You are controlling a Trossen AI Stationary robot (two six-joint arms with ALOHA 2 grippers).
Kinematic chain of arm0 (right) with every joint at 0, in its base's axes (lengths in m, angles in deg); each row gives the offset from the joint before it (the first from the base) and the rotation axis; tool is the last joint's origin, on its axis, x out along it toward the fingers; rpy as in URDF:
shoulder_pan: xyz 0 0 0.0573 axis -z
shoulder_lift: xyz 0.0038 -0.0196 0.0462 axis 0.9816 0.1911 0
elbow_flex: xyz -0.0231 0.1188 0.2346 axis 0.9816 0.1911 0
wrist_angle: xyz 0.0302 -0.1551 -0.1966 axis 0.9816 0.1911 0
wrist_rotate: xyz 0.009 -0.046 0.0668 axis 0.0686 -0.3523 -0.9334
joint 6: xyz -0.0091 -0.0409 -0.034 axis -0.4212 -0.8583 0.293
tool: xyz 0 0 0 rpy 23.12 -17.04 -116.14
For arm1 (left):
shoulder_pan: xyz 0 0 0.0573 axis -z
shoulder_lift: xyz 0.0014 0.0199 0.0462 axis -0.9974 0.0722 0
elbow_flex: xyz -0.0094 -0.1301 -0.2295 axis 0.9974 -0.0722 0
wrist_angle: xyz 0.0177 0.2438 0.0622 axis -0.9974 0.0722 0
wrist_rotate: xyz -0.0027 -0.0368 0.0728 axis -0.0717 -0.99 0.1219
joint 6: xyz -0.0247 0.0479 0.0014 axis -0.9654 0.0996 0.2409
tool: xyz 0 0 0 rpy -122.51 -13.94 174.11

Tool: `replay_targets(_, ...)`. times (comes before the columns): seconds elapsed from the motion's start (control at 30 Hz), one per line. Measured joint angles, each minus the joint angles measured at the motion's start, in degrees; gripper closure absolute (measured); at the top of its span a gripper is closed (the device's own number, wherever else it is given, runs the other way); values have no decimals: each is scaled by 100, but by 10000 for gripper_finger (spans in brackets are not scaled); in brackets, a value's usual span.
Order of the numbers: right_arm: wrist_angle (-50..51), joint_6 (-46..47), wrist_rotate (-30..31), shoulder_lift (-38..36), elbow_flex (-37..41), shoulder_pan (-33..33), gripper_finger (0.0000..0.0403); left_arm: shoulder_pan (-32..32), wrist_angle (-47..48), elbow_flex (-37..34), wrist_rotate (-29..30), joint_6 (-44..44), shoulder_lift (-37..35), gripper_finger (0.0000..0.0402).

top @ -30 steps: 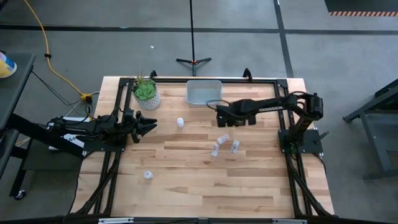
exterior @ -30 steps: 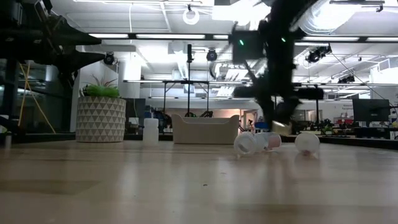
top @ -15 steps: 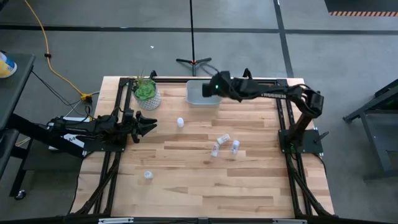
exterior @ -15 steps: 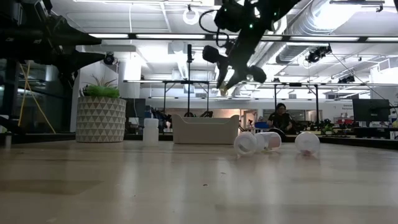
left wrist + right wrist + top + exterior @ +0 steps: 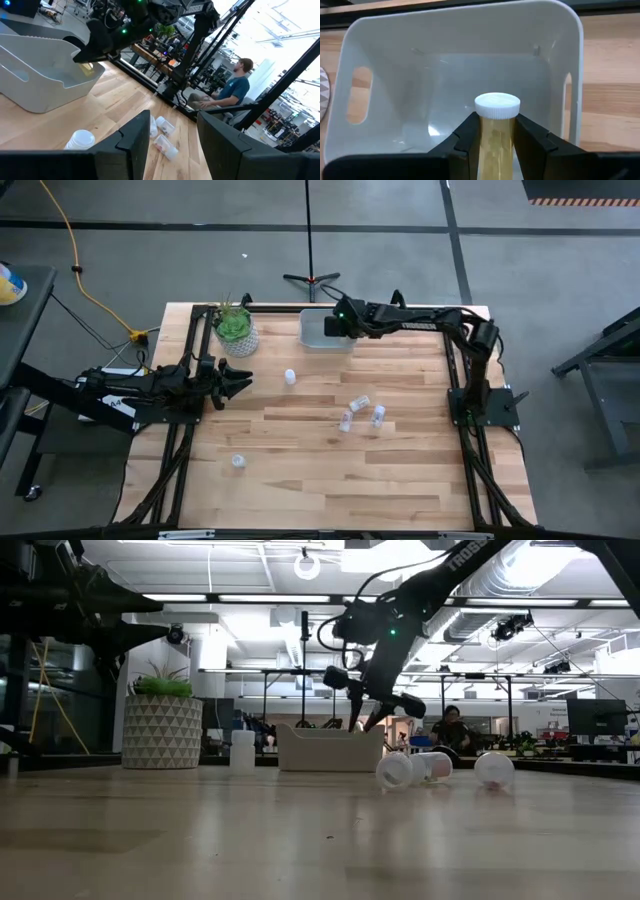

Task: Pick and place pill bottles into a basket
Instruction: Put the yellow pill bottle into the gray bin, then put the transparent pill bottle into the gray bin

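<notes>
My right gripper (image 5: 335,323) hangs over the pale grey-white basket (image 5: 327,330) at the table's far edge, shut on the yellowish-orange pill bottle (image 5: 496,132) with a white cap. The low view shows the right gripper (image 5: 365,718) just above the basket (image 5: 330,750). One white bottle (image 5: 290,377) stands upright on its base. Three bottles lie on their sides mid-table (image 5: 358,402) (image 5: 378,415) (image 5: 346,421). Another stands near the left front (image 5: 238,462). My left gripper (image 5: 245,380) waits open and empty at the table's left. My right gripper pinches the yellowish-orange bottle's body (image 5: 495,142) between its two fingers, just below the white cap (image 5: 497,105). The fingers lie along the bottle, slanting down from the table's right side. The bottle is lifted clear, base end pointing into the basket's inside (image 5: 445,85).
A white patterned pot with a green plant (image 5: 236,330) stands left of the basket at the far edge. Bare wood lies across the near half of the table. A person sits in the room beyond (image 5: 235,90).
My right gripper has risen from the table beside the lying bottles with the yellowish-orange bottle, gone toward the far edge and a little left, and come down close over the basket. The bottle is lifted clear. The other bottles have stayed put.
</notes>
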Motion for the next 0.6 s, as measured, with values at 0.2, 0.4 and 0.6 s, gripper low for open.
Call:
replay_targets(0.2,-2,-6,-113,0,0,0,286,0,-2,1,1,0,-2,204)
replay_targets(0.4,-2,-8,-142,0,0,0,253,0,-1,0,1,0,-2,204)
replay_targets(0.6,-320,-508,-344,-59,-74,-13,232,0,-1,-1,1,0,0,204)
